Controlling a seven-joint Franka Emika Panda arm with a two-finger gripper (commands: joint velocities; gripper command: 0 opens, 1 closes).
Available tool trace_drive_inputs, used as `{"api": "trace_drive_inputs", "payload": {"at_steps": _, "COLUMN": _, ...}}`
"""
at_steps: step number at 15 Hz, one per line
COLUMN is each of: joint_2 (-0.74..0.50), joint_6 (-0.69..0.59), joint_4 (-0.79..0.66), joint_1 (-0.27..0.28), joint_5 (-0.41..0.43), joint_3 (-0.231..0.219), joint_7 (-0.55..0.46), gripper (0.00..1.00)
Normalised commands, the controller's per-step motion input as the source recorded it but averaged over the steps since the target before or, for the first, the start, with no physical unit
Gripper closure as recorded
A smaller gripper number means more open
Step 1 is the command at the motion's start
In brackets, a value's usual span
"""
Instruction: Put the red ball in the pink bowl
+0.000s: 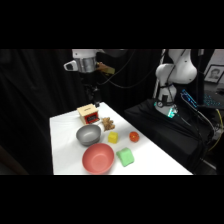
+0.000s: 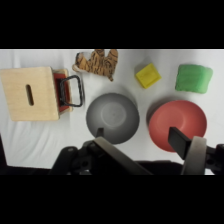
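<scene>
The red ball lies on the white table's right side, just right of a yellow cube. The wide pink bowl stands empty near the front edge, and the ball is behind it and to its right. My gripper hangs high over the bowls, in front of a wooden box, far from the ball. In the wrist view the gripper is open with nothing between its fingers, and the pink bowl shows below it. The red ball is out of the wrist view.
A grey metal bowl sits behind the pink bowl. A green block lies right of the pink bowl. A wooden box with a red front and a striped tiger toy stand at the back. Black cloth surrounds the table.
</scene>
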Motion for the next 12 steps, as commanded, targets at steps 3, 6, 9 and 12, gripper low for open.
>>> {"api": "trace_drive_inputs", "payload": {"at_steps": 3, "joint_2": -0.06, "joint_6": 0.03, "joint_4": -0.07, "joint_1": -0.014, "joint_5": 0.012, "joint_3": 0.032, "joint_7": 0.01, "gripper": 0.0}}
{"api": "trace_drive_inputs", "payload": {"at_steps": 6, "joint_2": -0.2, "joint_6": 0.09, "joint_4": -0.23, "joint_1": 0.003, "joint_5": 0.021, "joint_3": 0.041, "joint_7": 0.05, "gripper": 0.0}}
{"api": "trace_drive_inputs", "payload": {"at_steps": 9, "joint_2": -0.29, "joint_6": 0.16, "joint_4": -0.36, "joint_1": 0.011, "joint_5": 0.061, "joint_3": 0.042, "joint_7": 0.09, "gripper": 0.0}}
{"api": "trace_drive_inputs", "payload": {"at_steps": 12, "joint_2": -0.31, "joint_6": 0.28, "joint_4": -0.43, "joint_1": 0.029, "joint_5": 0.076, "joint_3": 0.042, "joint_7": 0.17, "gripper": 0.0}}
